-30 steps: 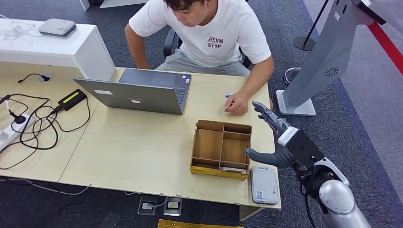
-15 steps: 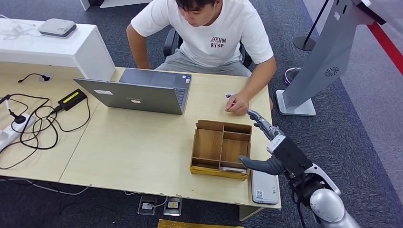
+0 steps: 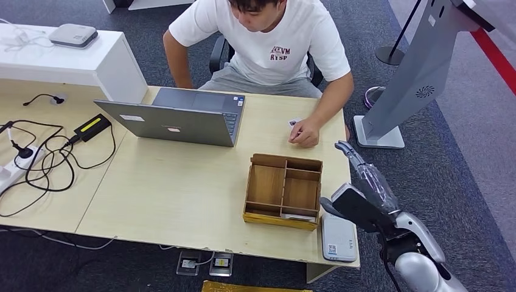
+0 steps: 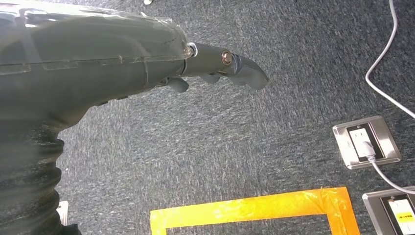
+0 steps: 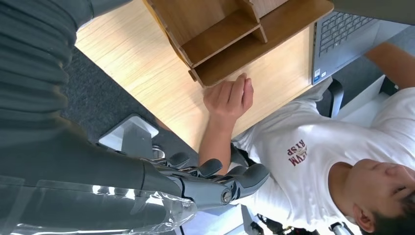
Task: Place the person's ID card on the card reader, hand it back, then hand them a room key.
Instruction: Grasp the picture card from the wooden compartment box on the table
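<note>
The right hand (image 3: 359,182), low on the right with fingers apart and empty, should reach slowly up-left to the ID card (image 3: 294,121) by the person's hand (image 3: 303,134).

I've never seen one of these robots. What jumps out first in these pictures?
Most striking is the robot's right hand, empty, fingers stretched out over the desk's right edge toward the person's hand, which rests on a small card. Between them stands a wooden tray, with a white card reader beside it at the near corner.
</note>
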You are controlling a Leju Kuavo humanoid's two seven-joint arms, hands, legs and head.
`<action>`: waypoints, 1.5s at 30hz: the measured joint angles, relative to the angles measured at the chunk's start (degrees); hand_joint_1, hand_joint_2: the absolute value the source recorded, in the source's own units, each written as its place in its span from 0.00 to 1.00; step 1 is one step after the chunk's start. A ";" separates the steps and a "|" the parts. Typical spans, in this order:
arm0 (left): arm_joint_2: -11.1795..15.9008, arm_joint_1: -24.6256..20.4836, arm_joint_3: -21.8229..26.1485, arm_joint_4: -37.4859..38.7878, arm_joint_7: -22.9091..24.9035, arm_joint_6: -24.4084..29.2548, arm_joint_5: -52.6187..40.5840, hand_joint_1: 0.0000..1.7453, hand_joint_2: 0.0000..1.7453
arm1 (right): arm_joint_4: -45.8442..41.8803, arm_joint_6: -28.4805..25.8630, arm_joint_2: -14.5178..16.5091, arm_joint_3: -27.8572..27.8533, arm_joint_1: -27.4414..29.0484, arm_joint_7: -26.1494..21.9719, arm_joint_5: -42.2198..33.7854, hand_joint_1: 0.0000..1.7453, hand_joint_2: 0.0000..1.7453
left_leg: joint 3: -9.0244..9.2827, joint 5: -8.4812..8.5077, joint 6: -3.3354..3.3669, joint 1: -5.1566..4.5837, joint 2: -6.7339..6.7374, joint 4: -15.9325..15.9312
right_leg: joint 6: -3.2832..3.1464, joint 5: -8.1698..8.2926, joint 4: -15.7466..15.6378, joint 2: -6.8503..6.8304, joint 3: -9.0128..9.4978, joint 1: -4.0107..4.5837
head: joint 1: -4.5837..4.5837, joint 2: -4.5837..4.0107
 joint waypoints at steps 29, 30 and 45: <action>0.37 0.01 -0.02 0.00 -1.12 -0.20 -1.18 0.00 1.00 | -4.97 1.53 -4.19 3.35 2.42 -3.42 7.13 0.00 1.00 | 0.01 0.00 0.00 0.00 0.00 0.00 | 0.00 0.00 0.00 0.00 0.00 0.00 | -0.01 0.00; 0.35 0.01 -0.02 0.00 -1.14 -0.16 -1.18 0.00 1.00 | -4.95 0.91 -4.18 3.51 2.50 -3.85 8.38 0.00 1.00 | 0.01 0.00 0.00 0.00 0.00 0.00 | 0.00 0.00 0.00 0.00 0.00 0.00 | -0.01 0.00; 0.26 -0.01 -0.06 0.00 -1.37 -0.19 -1.50 0.00 1.00 | -2.36 -2.10 -3.04 6.46 3.27 -5.13 20.12 0.00 1.00 | -0.01 0.00 0.00 0.00 0.00 0.00 | 0.00 0.00 0.00 -0.01 0.01 0.00 | -0.01 0.00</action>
